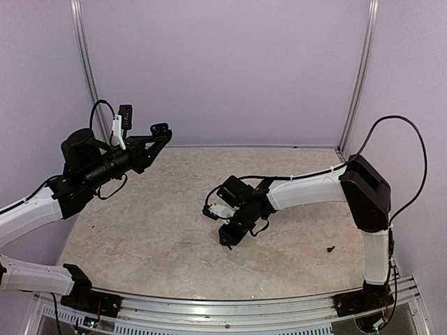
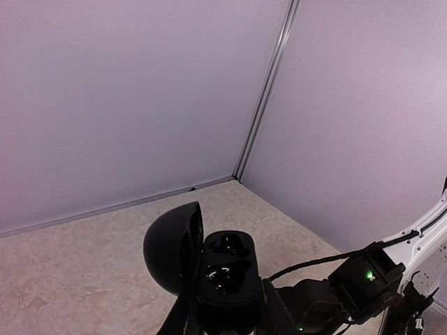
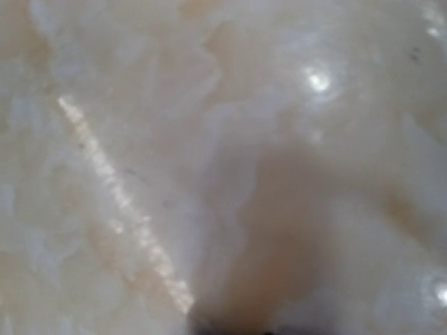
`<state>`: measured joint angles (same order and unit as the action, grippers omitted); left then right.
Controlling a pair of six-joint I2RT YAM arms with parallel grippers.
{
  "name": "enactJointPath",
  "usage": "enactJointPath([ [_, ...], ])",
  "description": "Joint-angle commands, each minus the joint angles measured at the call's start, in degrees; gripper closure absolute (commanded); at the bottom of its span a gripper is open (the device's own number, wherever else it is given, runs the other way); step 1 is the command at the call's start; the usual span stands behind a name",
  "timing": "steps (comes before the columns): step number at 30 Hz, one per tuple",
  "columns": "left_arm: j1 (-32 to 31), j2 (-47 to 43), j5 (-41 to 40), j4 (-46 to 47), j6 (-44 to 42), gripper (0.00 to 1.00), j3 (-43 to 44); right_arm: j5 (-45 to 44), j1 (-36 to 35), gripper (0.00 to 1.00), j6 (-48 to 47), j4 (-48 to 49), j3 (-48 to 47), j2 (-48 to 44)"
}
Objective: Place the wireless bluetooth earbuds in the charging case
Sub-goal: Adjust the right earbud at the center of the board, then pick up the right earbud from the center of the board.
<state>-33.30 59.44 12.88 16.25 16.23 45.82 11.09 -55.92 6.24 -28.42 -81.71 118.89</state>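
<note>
Two glossy wells (image 2: pixel 227 246); left fingers (image 2: pixel 183 318) pinch black charging case (image 2: pixel 225 285); right fingers (image 1: pixel 228 236): cannot tell.

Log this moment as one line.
left end effector: raised, holding open charging case | right end effector: down at table, grip unclear | earbuds: one seen on table at right

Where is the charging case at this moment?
The black clamshell plastic charging case, lid open, sits clamped in the left gripper, close up in the left wrist view; the top view shows it raised on the left, above the table.
</note>
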Motion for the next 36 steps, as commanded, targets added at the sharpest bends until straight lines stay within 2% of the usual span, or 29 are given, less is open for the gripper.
enactJointPath([
  [1, 0.43, -0.29, 0.3, 1.31, -1.02, 1.0, -0.31, -2.81, -1.18, 0.72, -2.22, -3.31, 0.73, -0.57],
  [12, 0.42, 0.23, 0.8, 1.59, -0.85, 1.0, -0.05, -7.62, -1.29, 0.58, -1.72, -5.82, -0.65, -1.76],
  [21, 0.43, 0.2, 0.79, 1.67, -0.91, 1.0, 0.06, -6.91, -2.03, 0.72, -1.63, -8.14, -1.63, 0.08],
  [24, 0.43, 0.24, 0.95, 1.77, -0.77, 1.0, 0.18, -7.02, -2.17, 0.72, -1.34, -9.32, -2.04, 0.38],
  [29, 0.34, 0.62, 1.2, 1.7, -0.63, 1.0, 0.64, -8.77, -2.39, 0.67, -0.67, -11.08, -2.24, -0.11],
  [36, -0.18, 1.03, 1.09, 1.85, -0.67, 1.0, 0.96, -8.72, -2.87, 0.73, -0.96, -9.94, -1.94, -0.44],
])
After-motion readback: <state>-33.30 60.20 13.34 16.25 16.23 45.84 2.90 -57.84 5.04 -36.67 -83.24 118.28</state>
